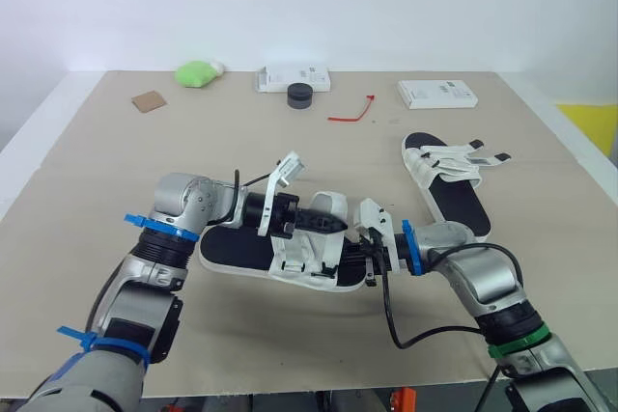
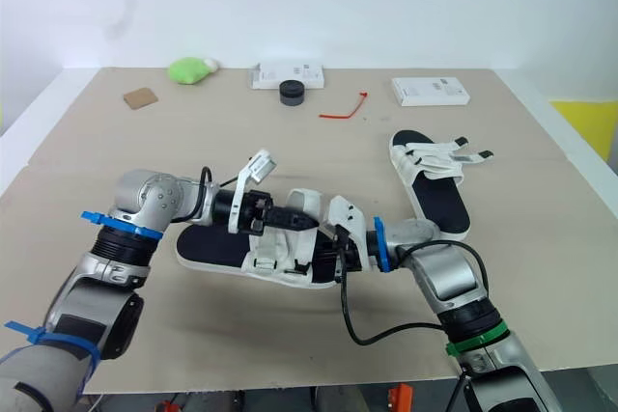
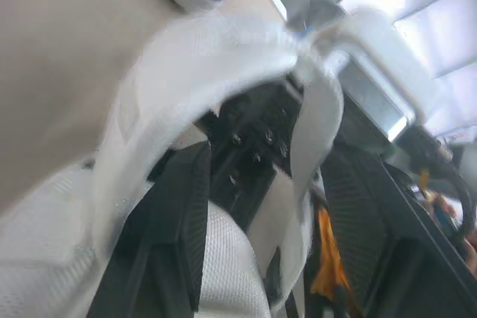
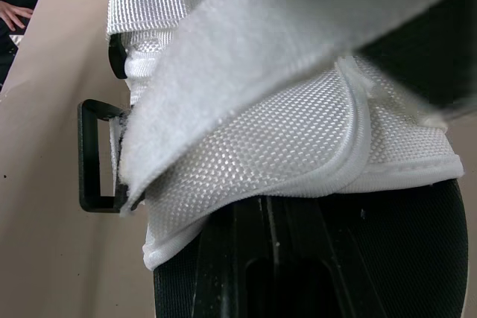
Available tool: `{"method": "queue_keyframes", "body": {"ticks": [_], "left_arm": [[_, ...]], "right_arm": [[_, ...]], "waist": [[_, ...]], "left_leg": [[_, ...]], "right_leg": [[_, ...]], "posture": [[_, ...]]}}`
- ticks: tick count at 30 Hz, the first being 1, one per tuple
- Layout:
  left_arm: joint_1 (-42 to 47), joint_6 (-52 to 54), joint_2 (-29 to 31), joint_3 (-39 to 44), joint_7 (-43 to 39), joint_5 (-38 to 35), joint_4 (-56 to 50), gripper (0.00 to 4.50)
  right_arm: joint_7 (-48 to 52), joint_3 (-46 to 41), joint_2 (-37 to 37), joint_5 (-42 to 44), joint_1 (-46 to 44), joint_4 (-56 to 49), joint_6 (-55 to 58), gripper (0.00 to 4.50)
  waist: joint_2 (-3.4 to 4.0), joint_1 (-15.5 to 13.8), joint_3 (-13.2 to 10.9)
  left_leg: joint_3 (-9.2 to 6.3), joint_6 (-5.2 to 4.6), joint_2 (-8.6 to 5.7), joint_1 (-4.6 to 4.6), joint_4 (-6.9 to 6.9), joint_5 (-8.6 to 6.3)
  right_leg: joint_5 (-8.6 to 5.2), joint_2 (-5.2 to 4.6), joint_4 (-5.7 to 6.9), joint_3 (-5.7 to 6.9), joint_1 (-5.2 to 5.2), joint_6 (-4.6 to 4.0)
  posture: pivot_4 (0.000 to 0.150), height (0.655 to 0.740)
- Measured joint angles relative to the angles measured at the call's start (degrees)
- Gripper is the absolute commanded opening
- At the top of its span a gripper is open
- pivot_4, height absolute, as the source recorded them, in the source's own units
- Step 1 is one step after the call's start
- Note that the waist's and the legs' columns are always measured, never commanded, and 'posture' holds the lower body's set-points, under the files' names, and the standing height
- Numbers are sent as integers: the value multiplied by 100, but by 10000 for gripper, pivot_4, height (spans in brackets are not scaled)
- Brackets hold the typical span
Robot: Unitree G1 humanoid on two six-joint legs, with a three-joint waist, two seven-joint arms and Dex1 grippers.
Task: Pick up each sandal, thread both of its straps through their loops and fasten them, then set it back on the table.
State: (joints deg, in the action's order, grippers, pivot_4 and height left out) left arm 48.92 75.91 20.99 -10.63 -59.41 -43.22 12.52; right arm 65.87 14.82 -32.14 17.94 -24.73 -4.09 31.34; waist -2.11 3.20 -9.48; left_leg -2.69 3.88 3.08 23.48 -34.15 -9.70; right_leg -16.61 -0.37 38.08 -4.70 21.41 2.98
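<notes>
Threading is judged to be the step in hand on the nearer sandal [image 1: 241, 248], which lies flat on the table [image 1: 97, 161] just before the robot. The left gripper [image 1: 323, 223] reaches across the upper from the left, and the right gripper [image 1: 372, 258] meets the sandal from the right. Both are buried in strap and upper, the left part open and the right shut.

Seen along the right wrist, a strap [image 4: 246, 57] of coarse white webbing with a fuzzy fastening face passes over the mesh upper [image 4: 298, 147]. The upper is a fine diamond-weave fabric with a stitched, rounded edge. A flat black rectangular loop [image 4: 93, 154] stands at its side. Bare table shows through its opening, so no strap is judged to run through it yet. The next move likely calls for steering the limp strap end into that narrow slot, then folding it back and pressing it down. The footbed is smooth matt black on a white sole.

Farther right lies the second sandal [image 1: 454, 195], of the same make, its straps [image 1: 480, 154] splayed loose to the side and unfastened.

Beyond are a thin red tie [image 1: 352, 113], a squat black puck [image 1: 300, 95], a white box [image 1: 293, 77], a second white box [image 1: 437, 94], a soft green lump [image 1: 196, 72] and a brown card [image 1: 149, 101].
</notes>
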Motion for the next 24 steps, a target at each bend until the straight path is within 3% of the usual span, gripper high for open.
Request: {"method": "queue_keyframes", "body": {"ticks": [7, 24], "left_arm": [[-125, -151, 367, -616, -743, -46, -607, 22986], [-168, -804, 43, -672, -496, 331, -392, 22986]], "right_arm": [[-16, -15, -5, 8, 22, -14, 2, 0], [-14, -5, 1, 8, 13, -9, 2, 0]], "waist": [[-1, -5, -1], [-1, -3, -2]], "left_leg": [[0, 2, -1, -1, 5, -1], [1, 1, 0, -2, 5, -1]], "right_leg": [[-6, -2, 0, -1, -1, -2], [-5, 0, 0, -2, -1, 0]], "posture": [[1500, 7400], [1500, 7400]]}}
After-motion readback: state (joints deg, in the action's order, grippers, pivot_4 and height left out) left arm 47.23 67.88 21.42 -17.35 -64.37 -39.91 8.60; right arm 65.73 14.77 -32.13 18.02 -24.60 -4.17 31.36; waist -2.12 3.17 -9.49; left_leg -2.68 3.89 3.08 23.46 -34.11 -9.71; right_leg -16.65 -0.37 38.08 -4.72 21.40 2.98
